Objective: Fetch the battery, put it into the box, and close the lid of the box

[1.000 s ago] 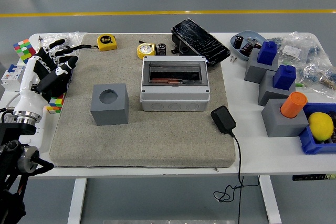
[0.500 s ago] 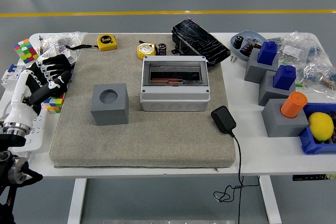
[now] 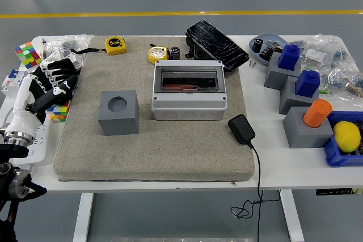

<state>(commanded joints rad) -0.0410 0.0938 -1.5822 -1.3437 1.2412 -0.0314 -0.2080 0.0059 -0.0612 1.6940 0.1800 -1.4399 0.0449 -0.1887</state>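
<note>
— What is nearest the table's front edge?

— A black adapter point(image 3: 241, 128) on the grey mat point(image 3: 153, 151), its cable hanging over the edge.

— And the left hand point(image 3: 52, 83)?

— Over the mat's left edge, fingers loosely curled, holding nothing. The right is out of view.

— Further back?

— A grey block point(image 3: 118, 112), then the box point(image 3: 189, 89) with its lid shut.

— The battery point(image 3: 174, 52)?

— On the mat behind the box, upright beside a yellow tape point(image 3: 158, 55).
</note>
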